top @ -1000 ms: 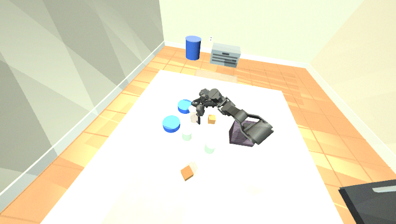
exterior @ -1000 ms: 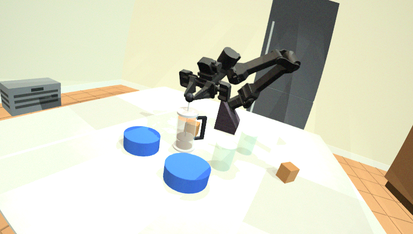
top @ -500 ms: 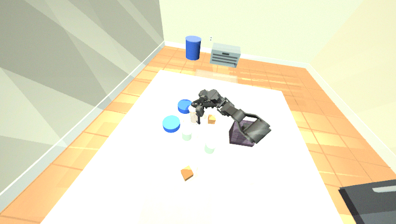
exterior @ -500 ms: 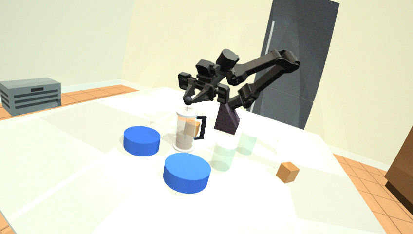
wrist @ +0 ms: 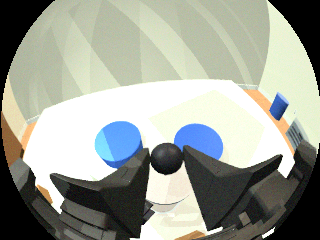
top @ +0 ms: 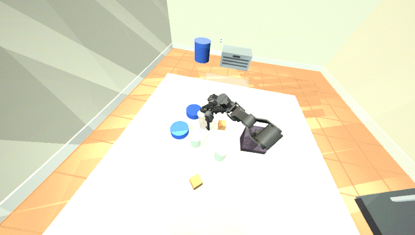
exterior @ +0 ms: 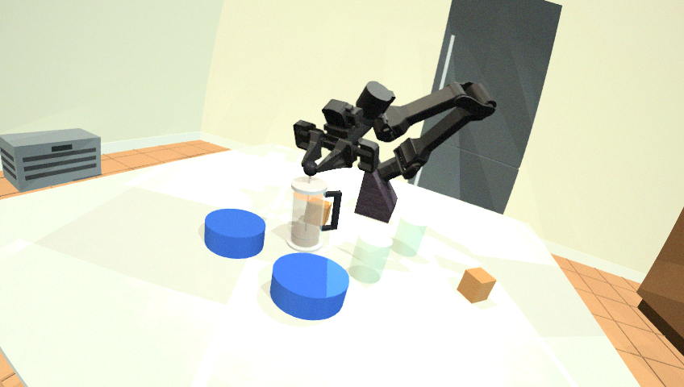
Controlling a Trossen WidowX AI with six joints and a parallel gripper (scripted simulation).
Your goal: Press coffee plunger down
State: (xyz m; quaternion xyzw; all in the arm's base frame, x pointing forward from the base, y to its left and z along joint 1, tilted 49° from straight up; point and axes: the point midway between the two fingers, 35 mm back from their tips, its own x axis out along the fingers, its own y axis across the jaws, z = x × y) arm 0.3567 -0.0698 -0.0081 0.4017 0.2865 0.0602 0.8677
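Note:
The coffee press (exterior: 299,215) (top: 201,123) stands upright on the white table, a clear cylinder with a pale lid, a pale base and a black handle on the robot's side. Its plunger knob (exterior: 310,168) (wrist: 166,158) is a black ball a little above the lid, with a short piece of thin rod showing between them. The plunger disc is low in the cylinder, near the base. My gripper (exterior: 311,165) (wrist: 166,151) is shut on the plunger knob, one fingertip on each side. In the top view the arm hides the knob.
Two blue discs (exterior: 234,232) (exterior: 309,285) stand beside the press. Two pale green translucent cups (exterior: 370,257) (exterior: 409,236) stand on the handle side. One orange cube (top: 221,125) is behind the press, close to it; another cube (top: 195,181) lies farther off.

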